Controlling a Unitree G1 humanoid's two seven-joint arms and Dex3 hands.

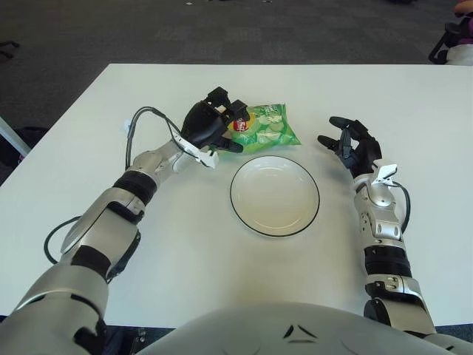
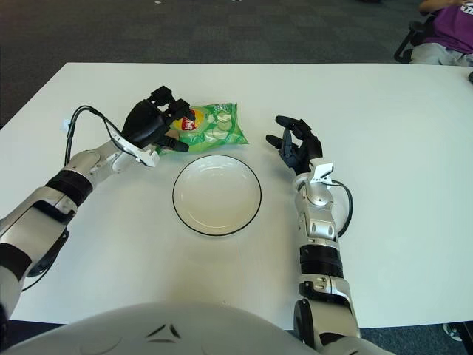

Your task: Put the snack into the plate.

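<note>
The snack is a green bag lying flat on the white table, just beyond the far left rim of the white plate. The plate has a dark rim and holds nothing. My left hand is at the bag's left end. Its fingers arch over that end and the thumb reaches along the bag's near edge, without closing on it. The hand hides part of the bag's left end. My right hand shows to the right of the plate with fingers spread and nothing in them.
A black cable loops from my left wrist over the table. The white table ends at dark carpet beyond its far edge. A person in purple sits at the far right, off the table.
</note>
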